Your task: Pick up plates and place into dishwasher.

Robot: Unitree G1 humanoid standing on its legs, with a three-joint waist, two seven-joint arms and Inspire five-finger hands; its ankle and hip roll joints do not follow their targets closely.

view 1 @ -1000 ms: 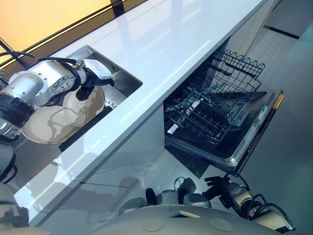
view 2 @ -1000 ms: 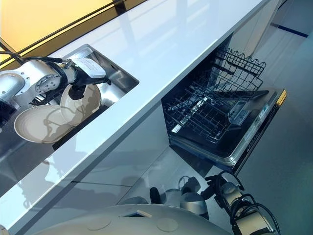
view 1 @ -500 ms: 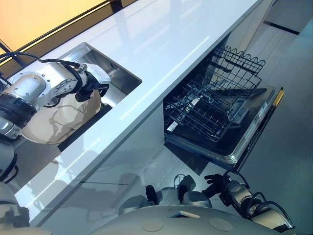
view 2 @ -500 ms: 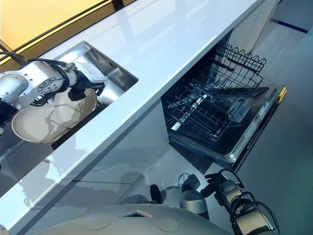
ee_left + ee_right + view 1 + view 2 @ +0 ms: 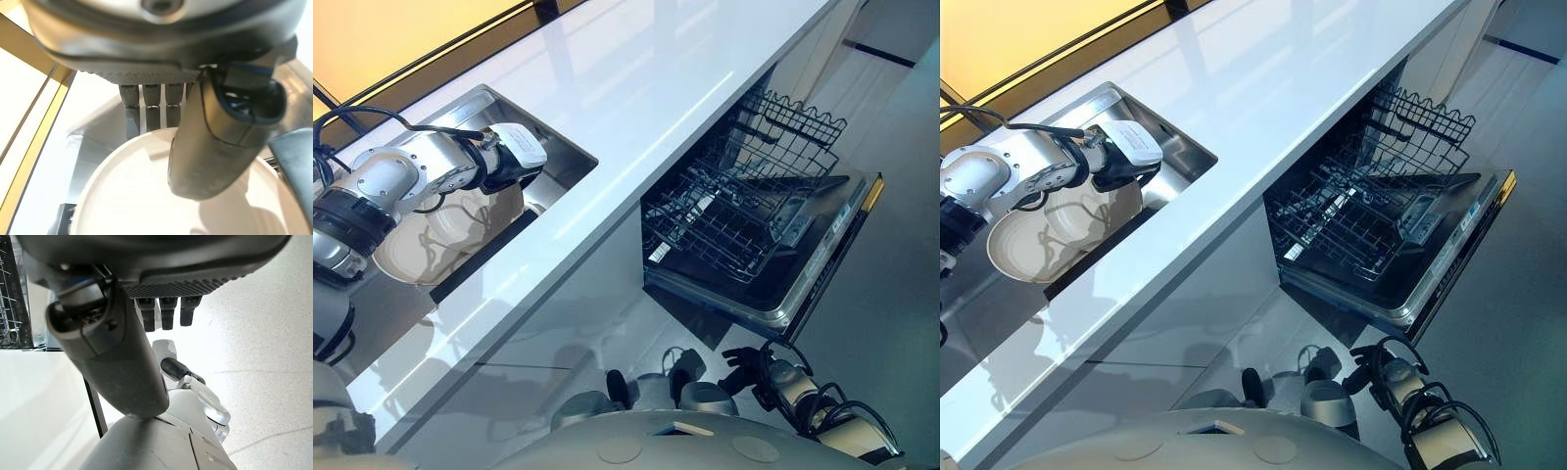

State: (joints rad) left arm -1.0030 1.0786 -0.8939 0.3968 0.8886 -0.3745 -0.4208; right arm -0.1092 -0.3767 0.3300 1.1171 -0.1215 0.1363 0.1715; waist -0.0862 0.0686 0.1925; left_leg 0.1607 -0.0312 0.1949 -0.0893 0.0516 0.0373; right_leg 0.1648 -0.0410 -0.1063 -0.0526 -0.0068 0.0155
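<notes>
Left eye view: plates (image 5: 445,240) sit stacked in the sink (image 5: 563,157), cream-coloured, glazed and rigid; likely moderately heavy, slick if wet, and they'd chip on the steel sink wall or the rack wires, so the sensible grab point is the rim, thumb on one face and fingers on the other. The left hand (image 5: 504,171) is down at the far edge of the top plate. The dishwasher (image 5: 773,264) stands open well to the robot's right, below the white counter (image 5: 636,88), with its wire rack (image 5: 734,211) pulled out. The right hand (image 5: 744,367) hangs low by the floor, idle. Right eye view: same layout; the left hand (image 5: 1121,171) overlaps the upper plate's rim (image 5: 1087,211), and that plate looks tilted against the larger one under it. Left wrist view: the thumb (image 5: 215,142) lies across the near face of the plate (image 5: 146,196), and the fingers (image 5: 149,110) drop behind its rim, partly curled, so this reads as a rim pinch; how firm it is can't be judged. Right wrist view: right hand's fingers (image 5: 166,311) hang straight and loose, thumb (image 5: 122,362) out, nothing in them, pale floor past them.
</notes>
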